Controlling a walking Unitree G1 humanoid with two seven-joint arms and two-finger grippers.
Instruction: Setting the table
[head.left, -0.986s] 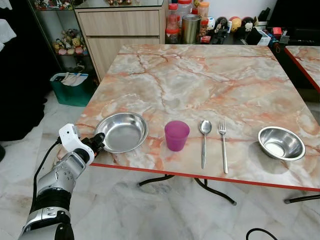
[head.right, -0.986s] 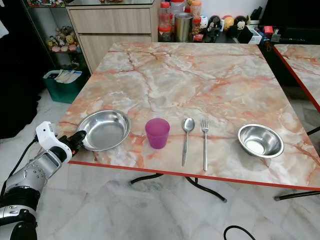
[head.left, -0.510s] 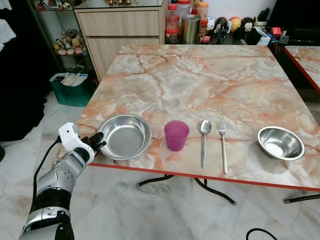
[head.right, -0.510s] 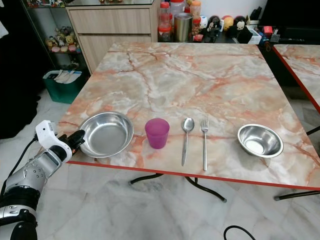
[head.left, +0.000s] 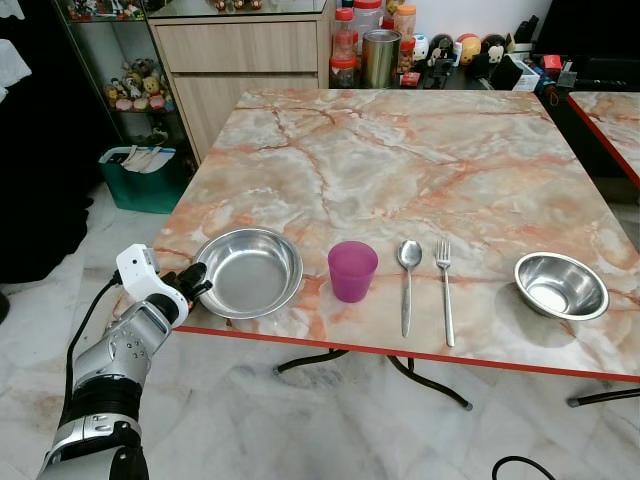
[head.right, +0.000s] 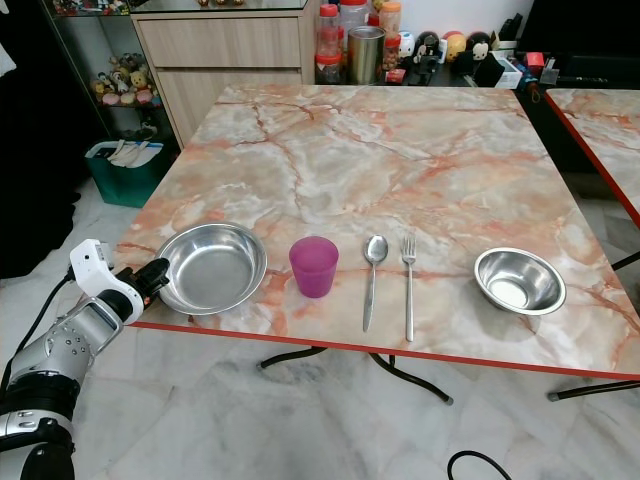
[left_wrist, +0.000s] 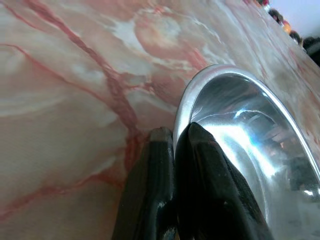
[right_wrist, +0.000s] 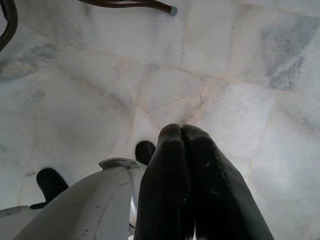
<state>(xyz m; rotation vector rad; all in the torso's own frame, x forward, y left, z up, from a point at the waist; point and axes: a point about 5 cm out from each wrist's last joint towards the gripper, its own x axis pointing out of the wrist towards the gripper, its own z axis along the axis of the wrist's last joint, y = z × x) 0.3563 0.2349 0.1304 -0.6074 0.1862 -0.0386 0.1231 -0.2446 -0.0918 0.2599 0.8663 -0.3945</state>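
A marble-patterned desk (head.left: 420, 160) with a red edge takes up the middle of the head views. Along its near edge, from left to right of the frame, stand a wide steel bowl (head.left: 248, 272), a purple cup (head.left: 352, 270), a spoon (head.left: 408, 283), a fork (head.left: 445, 288) and a smaller steel bowl (head.left: 560, 285). The spoon and fork lie side by side, apart from each other, handles toward the near edge. The cup stands upright between the wide bowl and the spoon, touching neither.

The left gripper (head.left: 195, 281) reaches up from the lower left of the frame to the left rim of the wide bowl, at the desk's near left corner. In the left wrist view its two black fingers (left_wrist: 200, 170) are pressed together with the bowl's thin rim between them, one finger on the inside wall and the other outside against the desk top, so the jaws are closed on the wide bowl (left_wrist: 250, 145).

The right gripper (right_wrist: 184, 131) hangs over the pale tiled floor (right_wrist: 75, 100); its jaws are closed with nothing between them.

At the far edge of the desk, upper middle of the frame, jars and a metal can (head.left: 381, 57) stand beside a cabinet. A green basket (head.left: 145, 175) sits on the floor at the left, below shelves of small figures.
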